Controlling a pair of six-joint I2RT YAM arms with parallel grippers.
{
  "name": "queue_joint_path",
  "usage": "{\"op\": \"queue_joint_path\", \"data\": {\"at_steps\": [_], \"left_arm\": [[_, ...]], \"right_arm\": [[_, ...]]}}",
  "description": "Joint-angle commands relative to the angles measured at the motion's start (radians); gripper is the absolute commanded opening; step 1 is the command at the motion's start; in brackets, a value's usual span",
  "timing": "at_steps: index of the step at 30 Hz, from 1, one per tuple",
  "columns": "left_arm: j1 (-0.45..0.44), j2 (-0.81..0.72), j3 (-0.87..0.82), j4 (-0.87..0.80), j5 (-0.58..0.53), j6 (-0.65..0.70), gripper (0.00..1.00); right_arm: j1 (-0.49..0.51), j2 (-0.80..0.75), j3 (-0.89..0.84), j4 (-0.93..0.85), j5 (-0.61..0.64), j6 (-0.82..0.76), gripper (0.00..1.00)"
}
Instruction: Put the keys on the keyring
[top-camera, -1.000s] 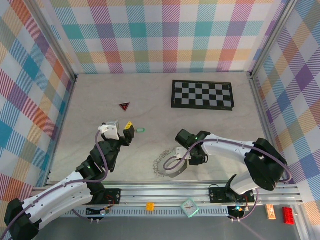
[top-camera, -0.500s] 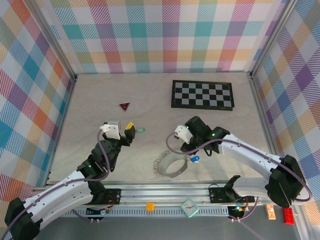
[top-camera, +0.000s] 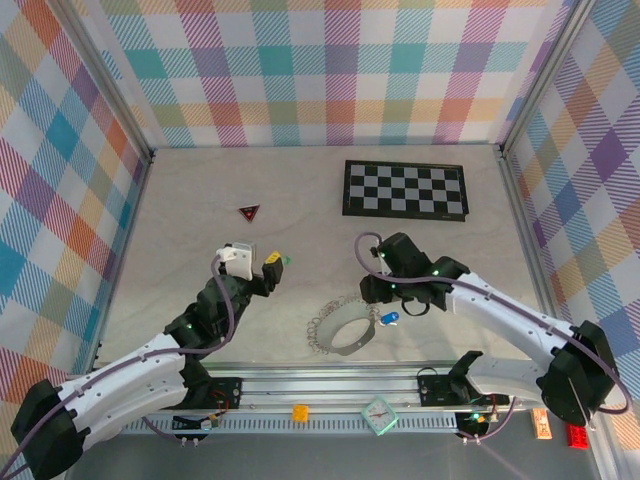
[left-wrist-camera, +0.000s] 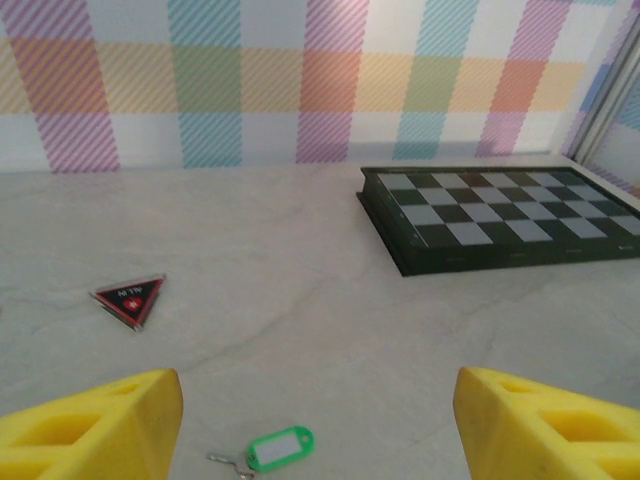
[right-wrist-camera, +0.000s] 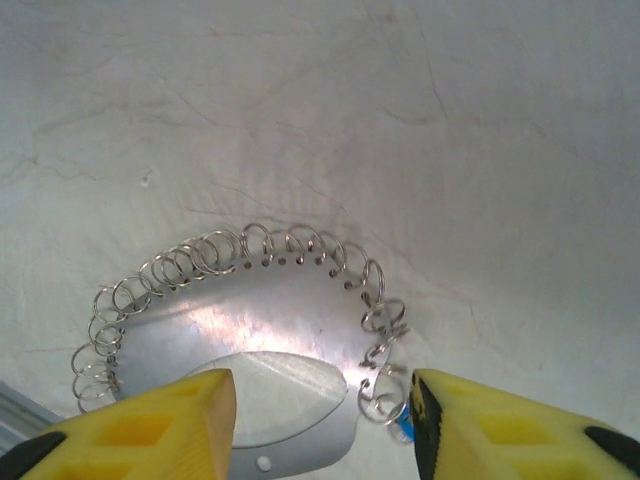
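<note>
While both arms reach out from the near rail, the large thin grey metal keyring (top-camera: 356, 347) lies flat on the pale table (top-camera: 200, 200) closest to their bases. A short chain of small silvery rings (right-wrist-camera: 215, 250) curls round its left and far sides. The tiny blue-headed key (top-camera: 389, 318) lies at the ring's right edge, touching the end of that chain; whether it is threaded on cannot be told. The right gripper (right-wrist-camera: 325, 425) hangs just above ring and key, its yellow fingers (right-wrist-camera: 150, 425) spread wide and holding nothing.

Farther out and to the left, the left gripper (left-wrist-camera: 315, 425) is held well above the table, its yellow fingers (left-wrist-camera: 95, 420) also wide apart and empty. The tiny mint-green-headed key (left-wrist-camera: 280, 447) lies on the table just ahead of them, well apart from the keyring. Beyond it to the left sits a small dark red triangle (top-camera: 249, 212). Farthest back, on the right, a black-and-white checkerboard (top-camera: 404, 189) lies flat near the plaid back wall (top-camera: 320, 70).
</note>
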Motion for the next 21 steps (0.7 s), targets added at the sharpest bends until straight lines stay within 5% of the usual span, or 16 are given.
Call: {"op": "queue_joint_path", "data": {"at_steps": [1, 10, 21], "left_arm": [[0.01, 0.026, 0.039, -0.012, 0.054, -0.044, 0.72], [0.01, 0.038, 0.037, -0.068, 0.08, -0.113, 0.72], [0.01, 0.02, 0.03, -0.079, 0.064, -0.104, 0.72]], "right_arm": [[-0.008, 0.051, -0.026, -0.042, -0.031, 0.185, 0.5], [-0.012, 0.213, -0.007, -0.025, -0.031, 0.419, 0.3], [-0.012, 0.311, 0.047, -0.038, 0.032, 0.451, 0.28]]}}
